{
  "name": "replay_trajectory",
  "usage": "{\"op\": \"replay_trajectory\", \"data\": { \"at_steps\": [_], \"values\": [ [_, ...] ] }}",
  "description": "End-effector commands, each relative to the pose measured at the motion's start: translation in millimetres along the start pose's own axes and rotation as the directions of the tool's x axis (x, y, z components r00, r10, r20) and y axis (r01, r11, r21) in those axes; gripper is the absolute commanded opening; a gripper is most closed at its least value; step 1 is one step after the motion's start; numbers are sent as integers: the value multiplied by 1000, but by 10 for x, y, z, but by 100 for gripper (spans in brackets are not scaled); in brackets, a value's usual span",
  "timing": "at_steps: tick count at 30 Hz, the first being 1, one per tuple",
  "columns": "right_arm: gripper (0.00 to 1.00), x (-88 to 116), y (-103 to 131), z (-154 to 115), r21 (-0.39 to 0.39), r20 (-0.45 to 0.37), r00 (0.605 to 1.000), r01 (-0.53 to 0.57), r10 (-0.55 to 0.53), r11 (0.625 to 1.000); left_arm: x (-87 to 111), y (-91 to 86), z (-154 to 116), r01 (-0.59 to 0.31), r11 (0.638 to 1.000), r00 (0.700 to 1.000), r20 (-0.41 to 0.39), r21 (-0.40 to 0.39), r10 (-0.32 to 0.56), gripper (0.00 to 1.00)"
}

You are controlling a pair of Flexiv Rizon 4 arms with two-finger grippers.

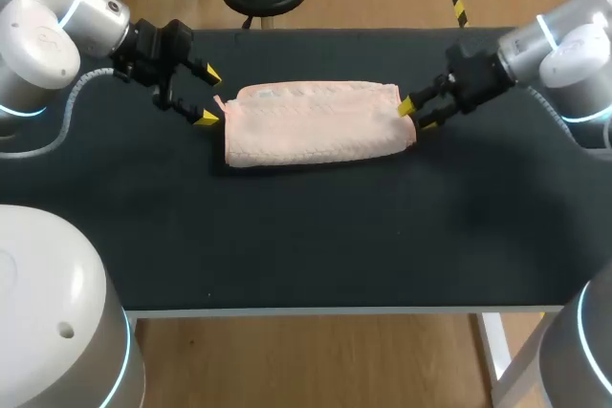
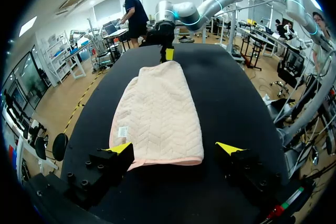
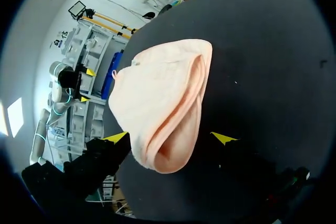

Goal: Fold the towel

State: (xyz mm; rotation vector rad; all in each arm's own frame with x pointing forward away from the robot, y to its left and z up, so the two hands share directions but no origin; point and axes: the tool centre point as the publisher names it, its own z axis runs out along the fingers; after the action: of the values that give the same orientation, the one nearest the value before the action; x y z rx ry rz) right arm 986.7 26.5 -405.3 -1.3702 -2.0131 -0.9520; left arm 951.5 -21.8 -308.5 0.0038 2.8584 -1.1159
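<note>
Where it lies, folded towel (image 1: 316, 126) runs left to right

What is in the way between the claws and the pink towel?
Nothing visible. The left claw sits open at one end of the towel, and the right claw sits open at the other end.

Wide black table (image 1: 306, 246), matte dark top

Towel (image 1: 316, 124): pale pink, quilted in a herringbone pattern, folded into a layered oblong. Lies flat on the black table (image 1: 306, 246), just toward 12 o'clock of centre, long axis 9 to 3 o'clock. Small white label (image 2: 123, 131) at the 9 o'clock end; the 3 o'clock end gapes slightly.
</note>
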Motion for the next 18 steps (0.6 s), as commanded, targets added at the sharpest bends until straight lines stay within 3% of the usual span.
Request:
{"op": "replay_trajectory", "data": {
  "at_steps": [1,18],
  "values": [
    [100,-65,83,113,12,-4,1000,-1,1,1000,1,7,-1,-1,1000,1000,1,1,1,100],
    [100,0,125,326,23,-23,1000,-18,19,1000,1,7,-1,-1,1000,1000,1,1,1,100]
  ]
}}
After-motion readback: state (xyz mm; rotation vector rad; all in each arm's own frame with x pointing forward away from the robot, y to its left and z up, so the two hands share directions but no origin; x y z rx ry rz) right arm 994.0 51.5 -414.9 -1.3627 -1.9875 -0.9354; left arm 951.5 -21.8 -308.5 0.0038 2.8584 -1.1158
